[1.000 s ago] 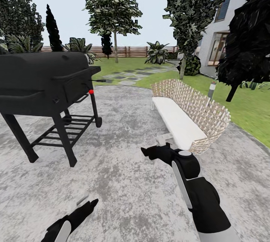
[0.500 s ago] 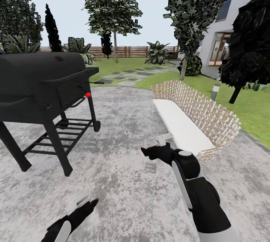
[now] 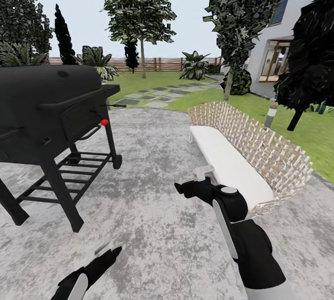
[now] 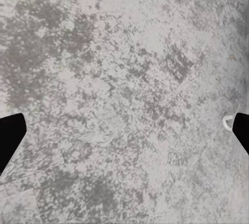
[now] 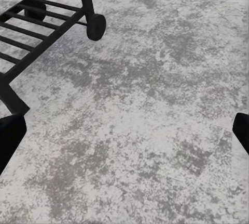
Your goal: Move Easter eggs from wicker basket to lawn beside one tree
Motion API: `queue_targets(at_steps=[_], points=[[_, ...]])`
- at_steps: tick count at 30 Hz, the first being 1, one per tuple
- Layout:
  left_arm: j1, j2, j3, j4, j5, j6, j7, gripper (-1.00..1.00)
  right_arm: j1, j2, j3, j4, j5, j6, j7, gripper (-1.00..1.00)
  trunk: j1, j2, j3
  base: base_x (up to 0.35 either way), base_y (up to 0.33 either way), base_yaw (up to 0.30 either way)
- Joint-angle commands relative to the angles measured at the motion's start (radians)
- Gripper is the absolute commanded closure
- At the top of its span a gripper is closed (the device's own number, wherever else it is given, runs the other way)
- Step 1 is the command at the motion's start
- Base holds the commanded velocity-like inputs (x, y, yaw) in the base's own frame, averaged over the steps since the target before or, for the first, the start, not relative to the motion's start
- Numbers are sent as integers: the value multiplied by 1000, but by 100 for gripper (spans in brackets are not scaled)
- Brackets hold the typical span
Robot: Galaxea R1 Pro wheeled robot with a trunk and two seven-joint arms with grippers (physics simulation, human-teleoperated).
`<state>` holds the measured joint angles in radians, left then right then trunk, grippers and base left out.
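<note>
The Easter eggs and the wicker basket are out of view. I stand on a grey gravel circle [image 3: 153, 225]. Beyond it lies the lawn [image 3: 153, 80], with a pale-trunked tree [image 3: 142, 61] near the wooden fence [image 3: 160, 63] and another such tree [image 3: 227, 87] by the white house [image 3: 269, 44]. My left gripper [image 3: 109, 251] hangs low over the gravel, and in the left wrist view the left gripper [image 4: 124, 133] is open and empty. Ahead of my trunk, my right gripper [image 3: 184, 189] is also open, and the right gripper [image 5: 124, 133] has only gravel between its fingertips.
A black barbecue grill [image 3: 51, 105] on legs and wheels stands close at the left. A wicker-backed bench [image 3: 232, 160] with a white seat runs along the right. Stepping stones [image 3: 155, 98] lead to the grass between them. A dark tree [image 3: 311, 58] and a short lamp post [image 3: 270, 115] stand at the right.
The whole picture has shifted: the camera has rolled forward, so grill and bench look nearer and wider apart. Both arms keep their pose.
</note>
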<state>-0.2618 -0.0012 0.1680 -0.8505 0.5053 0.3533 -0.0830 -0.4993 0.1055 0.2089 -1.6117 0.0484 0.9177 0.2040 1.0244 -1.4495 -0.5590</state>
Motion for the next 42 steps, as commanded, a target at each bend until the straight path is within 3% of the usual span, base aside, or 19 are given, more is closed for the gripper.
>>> queue_targets(at_steps=[1, 42], points=[[0, 0, 3, -1, 7, 7, -3, -100, -1, 0, 0, -1, 5, 4, 5, -100, 1, 0, -1, 331, 0, 0], [0, 0, 2, -1, 7, 7, -4, -100, -1, -1, 0, -1, 5, 4, 5, -100, 1, 0, -1, 331, 0, 0]])
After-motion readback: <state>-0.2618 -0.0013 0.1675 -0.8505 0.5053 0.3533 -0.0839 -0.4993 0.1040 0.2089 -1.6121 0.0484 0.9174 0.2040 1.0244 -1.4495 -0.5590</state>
